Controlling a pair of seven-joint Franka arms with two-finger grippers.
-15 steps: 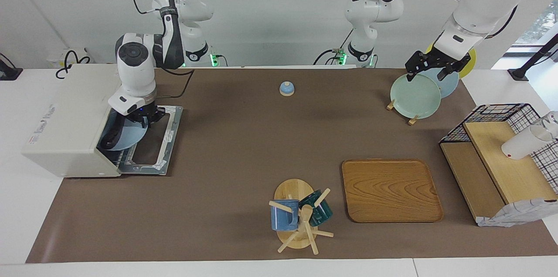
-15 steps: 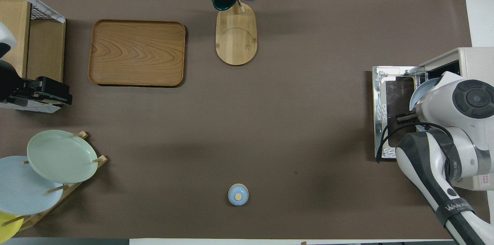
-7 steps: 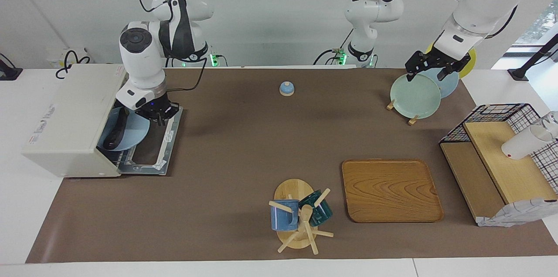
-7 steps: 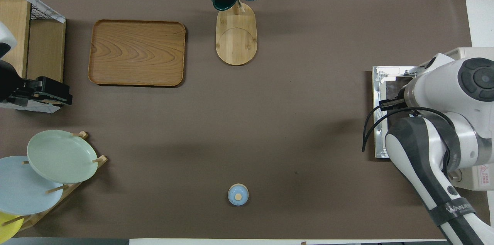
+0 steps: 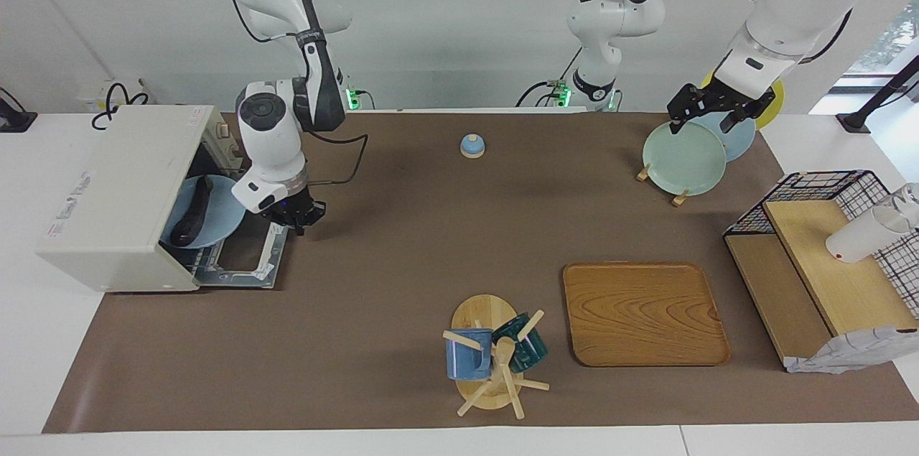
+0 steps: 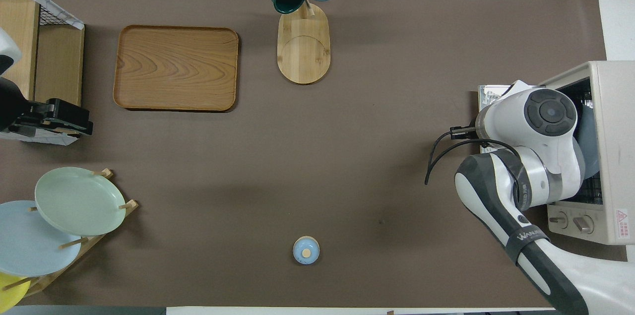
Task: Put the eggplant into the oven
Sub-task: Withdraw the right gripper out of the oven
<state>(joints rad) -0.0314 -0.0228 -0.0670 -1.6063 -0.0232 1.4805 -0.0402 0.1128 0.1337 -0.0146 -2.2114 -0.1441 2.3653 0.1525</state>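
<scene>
Eggplant (image 5: 192, 212) lies on a blue plate (image 5: 215, 215) inside the oven (image 5: 118, 197), door down, at the right arm's end of the bench. Right gripper (image 5: 296, 217) over the door's outer edge, empty, finger state unclear. Left gripper (image 5: 711, 108) waits over the plate rack (image 5: 682, 154), fingers open.

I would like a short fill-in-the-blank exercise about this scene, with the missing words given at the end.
1. The eggplant lies on a light blue ____ inside the oven.
2. The oven's door is ____, lying flat on the mat.
3. The right gripper is above the edge of the oven's ____.
4. The left gripper waits over the rack of ____ at the left arm's end of the table.

Missing words: plate; open; door; plates
</scene>
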